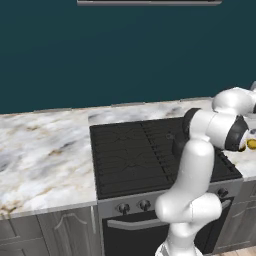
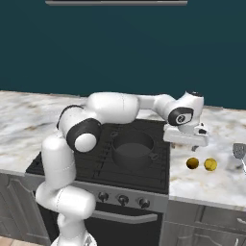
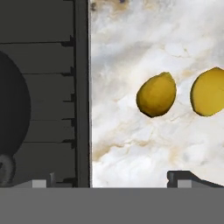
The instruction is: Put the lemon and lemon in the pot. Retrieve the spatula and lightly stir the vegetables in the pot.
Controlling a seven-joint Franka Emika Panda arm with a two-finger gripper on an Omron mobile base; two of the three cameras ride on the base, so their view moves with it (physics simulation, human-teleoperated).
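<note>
Yellow lemons (image 2: pixel 192 163) (image 2: pixel 210 165) both lie on the counter (image 2: pixel 211 185) beside the pot (image 2: pixel 133 148), spatula (image 2: pixel 239 153) beyond them; my gripper (image 2: pixel 186 140) hangs wide open, holding nothing. Everything remains.

A glossy white, rounded arm (image 2: pixel 72 144) with dark joint bands and small dark fingers (image 3: pixel 183 177).

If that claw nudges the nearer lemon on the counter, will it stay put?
Probably not. The nearer lemon looks rounded and lies loose on the smooth marble counter, so it may roll. It likely feels firm and light. A side push could knock it into the second lemon close by.
</note>
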